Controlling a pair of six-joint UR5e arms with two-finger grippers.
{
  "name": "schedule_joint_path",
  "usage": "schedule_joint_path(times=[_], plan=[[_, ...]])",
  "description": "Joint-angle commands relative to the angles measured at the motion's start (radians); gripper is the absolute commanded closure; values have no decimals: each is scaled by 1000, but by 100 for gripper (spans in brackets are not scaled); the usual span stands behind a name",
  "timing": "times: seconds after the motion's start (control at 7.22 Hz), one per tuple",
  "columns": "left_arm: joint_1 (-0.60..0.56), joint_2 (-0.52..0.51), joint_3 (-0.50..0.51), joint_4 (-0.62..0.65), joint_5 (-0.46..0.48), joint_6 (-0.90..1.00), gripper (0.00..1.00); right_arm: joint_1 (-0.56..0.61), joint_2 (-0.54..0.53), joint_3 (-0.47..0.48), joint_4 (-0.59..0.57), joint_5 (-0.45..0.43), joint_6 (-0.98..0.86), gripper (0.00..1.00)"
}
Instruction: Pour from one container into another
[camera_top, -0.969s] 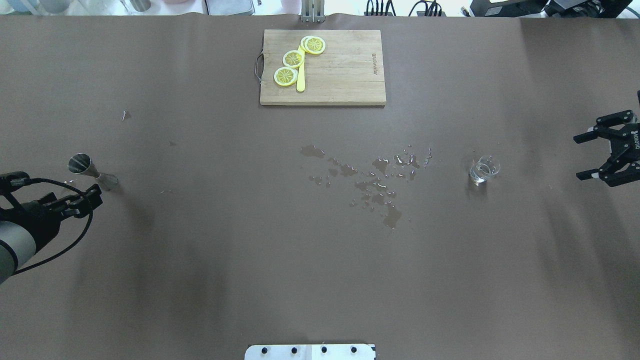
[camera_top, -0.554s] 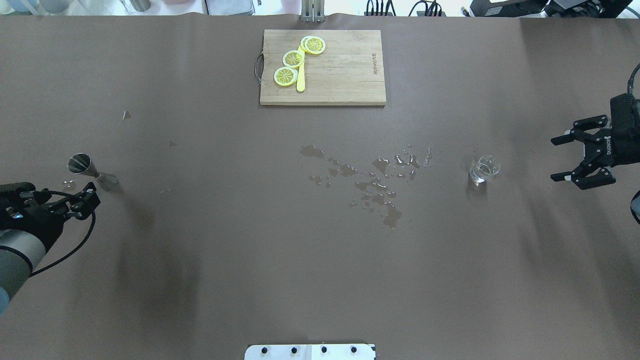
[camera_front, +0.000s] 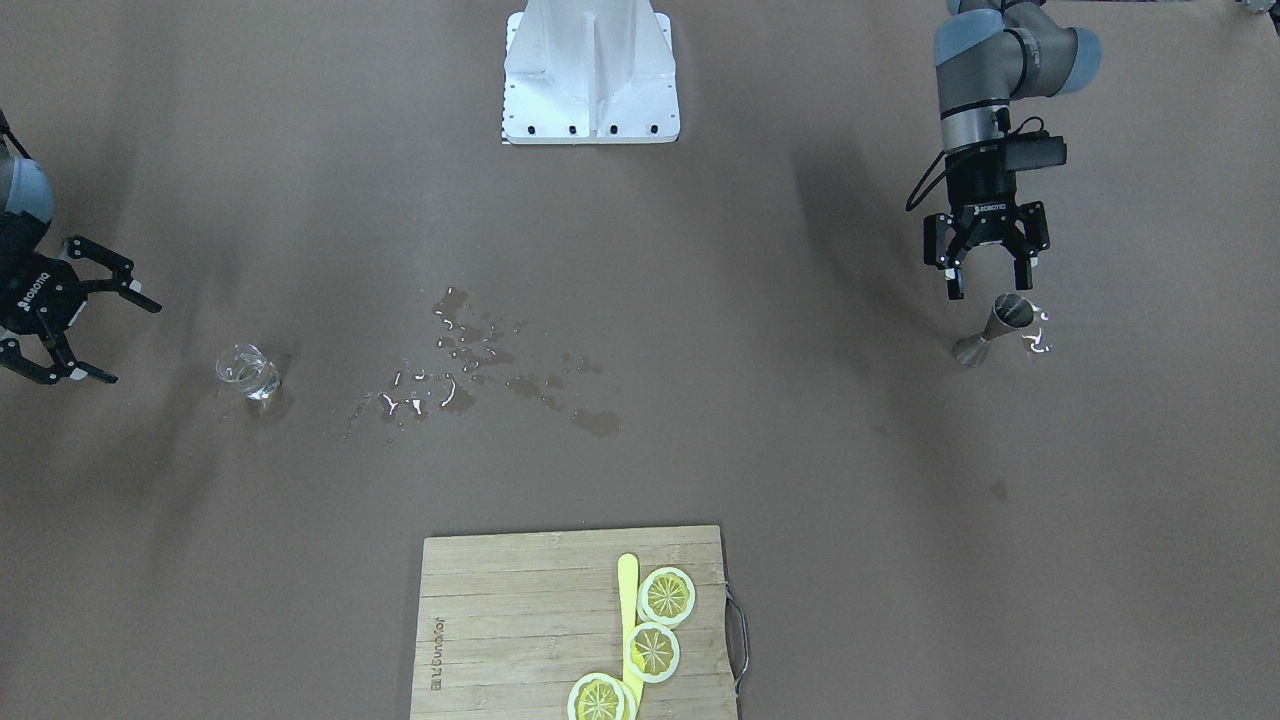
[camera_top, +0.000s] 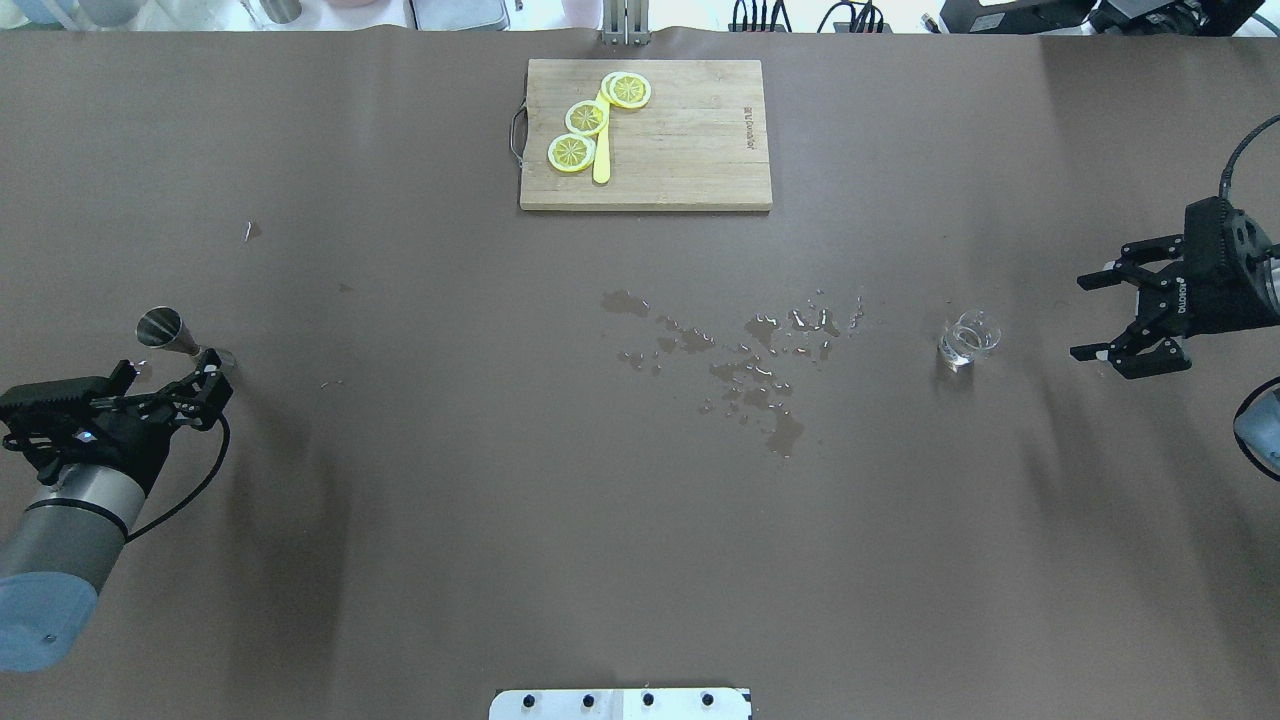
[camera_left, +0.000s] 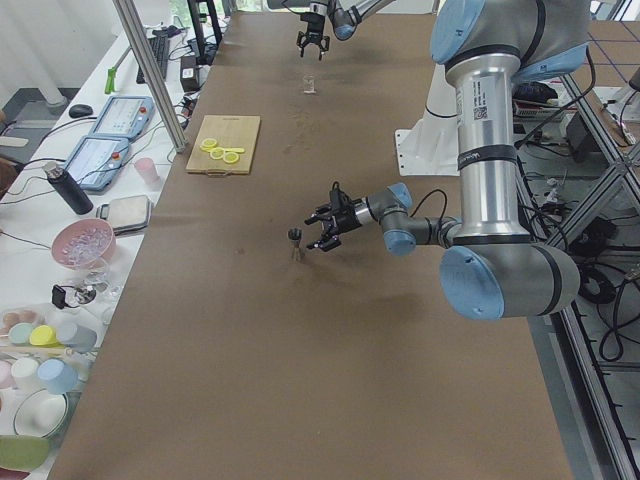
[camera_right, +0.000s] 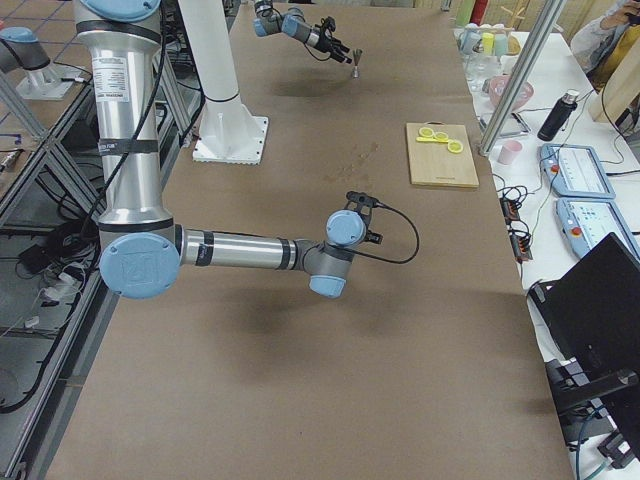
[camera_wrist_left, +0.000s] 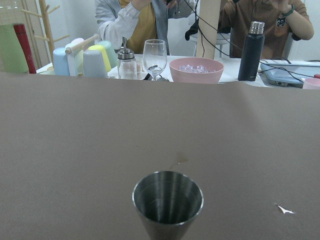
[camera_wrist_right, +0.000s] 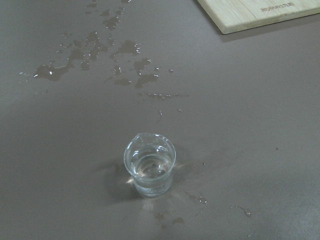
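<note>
A steel jigger (camera_top: 165, 335) (camera_front: 995, 328) stands upright at the table's left end. It fills the bottom centre of the left wrist view, its cup (camera_wrist_left: 168, 202) looking empty. My left gripper (camera_top: 170, 372) (camera_front: 988, 282) is open just on the robot's side of it, not touching. A small glass of water (camera_top: 967, 338) (camera_front: 245, 370) (camera_wrist_right: 149, 165) stands toward the right end. My right gripper (camera_top: 1085, 318) (camera_front: 125, 340) is open, facing the glass from a hand's width away.
Spilled water (camera_top: 750, 365) (camera_front: 470, 360) (camera_wrist_right: 100, 55) lies in patches mid-table between the two containers. A wooden cutting board (camera_top: 690, 140) (camera_front: 520, 620) with lemon slices and a yellow knife sits at the far edge. The robot's base plate (camera_front: 590, 75) is at the near edge.
My left gripper turned and moved in close behind the jigger. My right gripper came in from the right edge toward the glass. Both stayed open.
</note>
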Motion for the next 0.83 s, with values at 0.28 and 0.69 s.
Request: schedule_joint_path(times=[0.28,0.69], plan=[[7,-78,146,-11,165,0,5,-22,49,-29,0,-24,42,4],[7,-129,208,-29,173,0,5,-52,70,-72,11,-42,42,4]])
